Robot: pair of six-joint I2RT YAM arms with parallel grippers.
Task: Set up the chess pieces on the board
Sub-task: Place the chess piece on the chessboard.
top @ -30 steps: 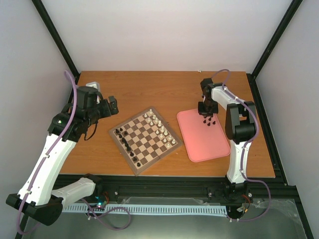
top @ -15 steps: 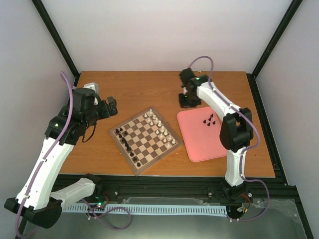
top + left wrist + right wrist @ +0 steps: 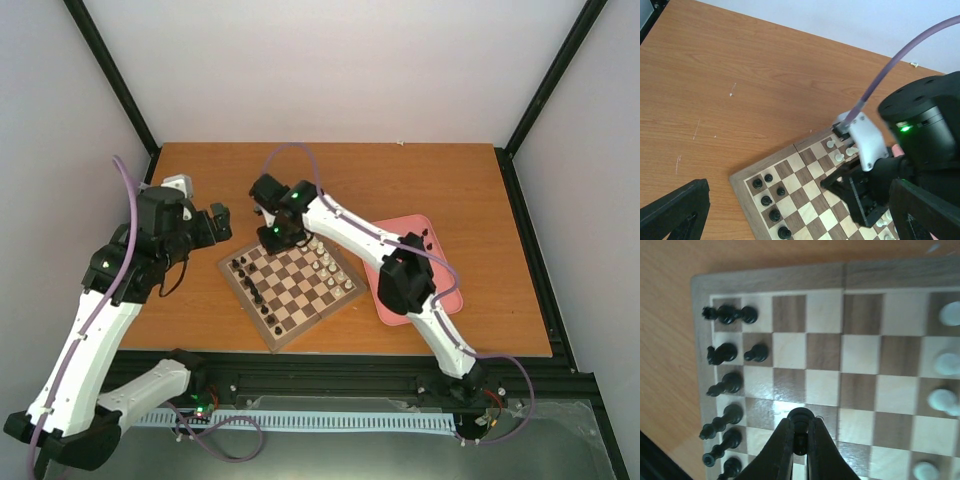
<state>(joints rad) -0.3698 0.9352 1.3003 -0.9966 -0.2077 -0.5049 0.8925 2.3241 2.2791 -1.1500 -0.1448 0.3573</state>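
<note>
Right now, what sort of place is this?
Likely a robotics lab test cell: a wooden table enclosed by white walls and black frame rails, a left arm and right arm mounted at its near edge, a chessboard on it.

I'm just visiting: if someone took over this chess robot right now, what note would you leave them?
Left gripper: open, empty, beside the board.
Right gripper: shut on a black chess piece, above the board.
Done: white pieces lined up; some black pieces placed along the opposite edge.
Left: set the held piece down and fill the black side. Pink tray is partly hidden by the right arm.
</note>
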